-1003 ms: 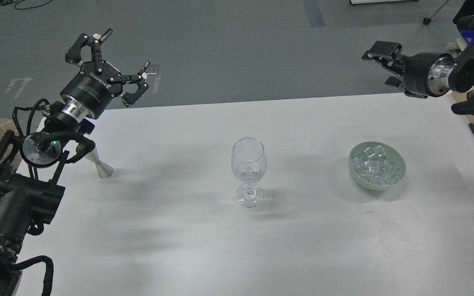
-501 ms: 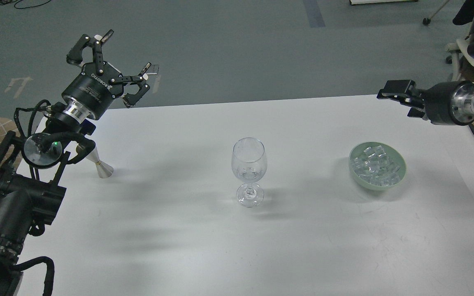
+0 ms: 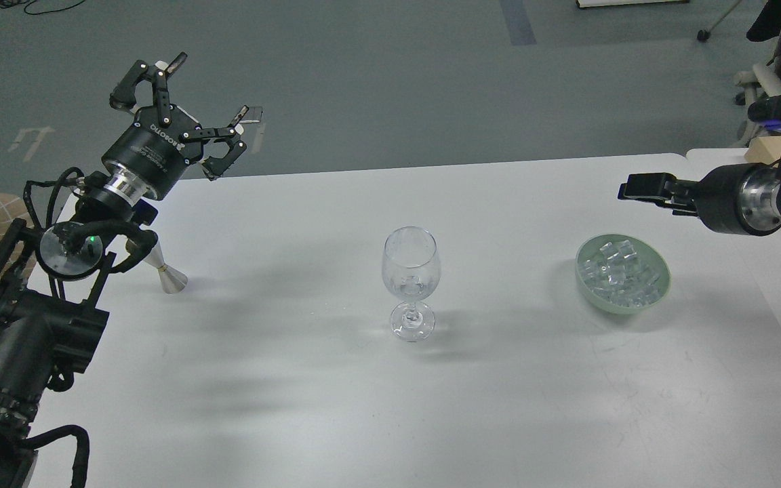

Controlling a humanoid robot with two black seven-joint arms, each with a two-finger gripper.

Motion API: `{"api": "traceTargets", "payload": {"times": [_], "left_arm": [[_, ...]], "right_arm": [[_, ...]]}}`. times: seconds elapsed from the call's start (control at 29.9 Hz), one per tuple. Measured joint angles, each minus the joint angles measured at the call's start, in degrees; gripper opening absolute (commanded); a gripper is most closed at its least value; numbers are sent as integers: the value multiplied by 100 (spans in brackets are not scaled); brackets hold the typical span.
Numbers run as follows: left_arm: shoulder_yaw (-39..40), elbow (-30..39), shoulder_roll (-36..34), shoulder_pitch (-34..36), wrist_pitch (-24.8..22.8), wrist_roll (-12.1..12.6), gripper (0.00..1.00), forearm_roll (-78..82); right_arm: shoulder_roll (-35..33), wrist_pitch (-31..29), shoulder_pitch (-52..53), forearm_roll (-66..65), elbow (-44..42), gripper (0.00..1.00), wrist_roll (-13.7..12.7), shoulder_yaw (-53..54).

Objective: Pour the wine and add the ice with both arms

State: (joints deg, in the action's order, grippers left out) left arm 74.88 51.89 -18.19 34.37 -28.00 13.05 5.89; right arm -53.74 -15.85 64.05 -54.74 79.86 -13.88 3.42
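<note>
Our right claw (image 3: 638, 186) hangs over the far right of the bench (image 3: 309, 393), pointing leftward and slanting well down; seen dark and nearly edge-on, its fingers cannot be told apart, so we cannot tell whether it is open or closed. The ice (image 3: 619, 274), a heap of clear cubes, lies in a pale green bowl (image 3: 662, 285) just nearer to us than that claw and below it, slightly toward its fingertip side. That is the relation the coming move turns on, by our judgement: the claw would have to move lower, its long axis already slanting downward, to come at the cubes. Our right arm is plainly the nearer one to the ice; our left claw (image 3: 184, 112) is well apart at the far left corner, raised, its fingers spread wide and holding nothing. The wine glass (image 3: 410, 281) stands upright mid-bench between the two arms, well apart from the bowl, with no wine that we can make out. A small metal cone-shaped jigger (image 3: 168, 276) stands near the left arm. Writing: "ROBOTIQ" in white on the left claw's body; nothing else legible.
</note>
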Motion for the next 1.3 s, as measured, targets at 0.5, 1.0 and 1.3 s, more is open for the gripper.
{"api": "traceTargets", "payload": {"times": [0.5, 1.0, 1.3], "left_arm": [[0, 4, -17, 6, 0, -4, 98, 0], [0, 4, -1, -33, 0, -4, 98, 0], [0, 4, -9, -60, 0, -13, 98, 0]], "right_arm": [[107, 347, -604, -550, 95, 77, 9, 3], [614, 347, -957, -1077, -168, 60, 2, -25], [738, 337, -983, -1173, -331, 60, -1, -41]]}}
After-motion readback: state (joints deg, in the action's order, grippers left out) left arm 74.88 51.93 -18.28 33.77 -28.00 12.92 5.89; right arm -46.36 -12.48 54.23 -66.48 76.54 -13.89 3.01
